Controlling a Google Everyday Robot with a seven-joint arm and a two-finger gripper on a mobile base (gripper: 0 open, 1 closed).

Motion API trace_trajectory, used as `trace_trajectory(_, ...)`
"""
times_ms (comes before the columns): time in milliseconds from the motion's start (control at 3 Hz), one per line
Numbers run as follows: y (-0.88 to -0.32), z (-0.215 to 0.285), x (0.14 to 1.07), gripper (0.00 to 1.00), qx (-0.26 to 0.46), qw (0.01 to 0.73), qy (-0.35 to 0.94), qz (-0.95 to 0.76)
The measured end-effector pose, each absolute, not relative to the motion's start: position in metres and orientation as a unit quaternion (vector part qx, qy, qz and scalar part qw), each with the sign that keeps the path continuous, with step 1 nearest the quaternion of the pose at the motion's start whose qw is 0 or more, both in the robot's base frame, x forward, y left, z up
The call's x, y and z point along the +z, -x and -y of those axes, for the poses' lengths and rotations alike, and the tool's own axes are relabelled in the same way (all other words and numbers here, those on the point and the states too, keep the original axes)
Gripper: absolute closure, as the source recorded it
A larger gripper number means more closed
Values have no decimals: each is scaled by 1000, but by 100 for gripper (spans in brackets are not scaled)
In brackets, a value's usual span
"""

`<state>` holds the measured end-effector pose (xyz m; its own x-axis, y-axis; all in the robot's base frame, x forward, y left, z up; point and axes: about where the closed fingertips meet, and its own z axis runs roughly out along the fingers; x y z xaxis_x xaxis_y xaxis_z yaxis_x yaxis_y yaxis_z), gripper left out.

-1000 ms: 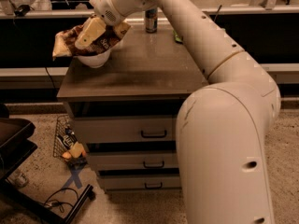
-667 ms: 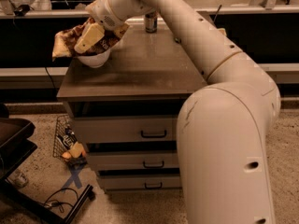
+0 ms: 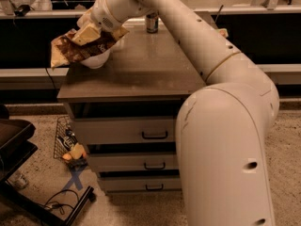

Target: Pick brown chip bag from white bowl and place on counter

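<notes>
The gripper (image 3: 89,33) sits over the far-left corner of the counter (image 3: 141,65), still closing on the brown chip bag (image 3: 70,48), which lies across the white bowl (image 3: 96,60) and overhangs the left edge; lift straight up so the bowl stays put, then carry the bag toward the middle. One bag; one bowl; one can (image 3: 151,22) at the far edge; three drawers (image 3: 127,133).

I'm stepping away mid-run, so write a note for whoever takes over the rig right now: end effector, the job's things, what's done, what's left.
The end effector sits on top of the brown chip bag, at the counter's back left corner.
The bag lies across the white bowl, with one end past the left edge of the counter.
A can stands at the back of the counter.
Done: end effector at the bag.
Left: lift the bag out and set it on the counter.
</notes>
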<state>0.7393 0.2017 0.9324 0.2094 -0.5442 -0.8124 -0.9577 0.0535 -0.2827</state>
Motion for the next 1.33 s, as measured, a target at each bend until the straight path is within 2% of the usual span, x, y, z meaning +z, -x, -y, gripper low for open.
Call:
trace_trajectory(333,-739,-205,930,85,240,432,646,-581)
trace_trajectory(667,-738,-207,928,100,242,430,647,-581)
trace_trajectory(1333,-737,-209,956,100,223,426,666,-570)
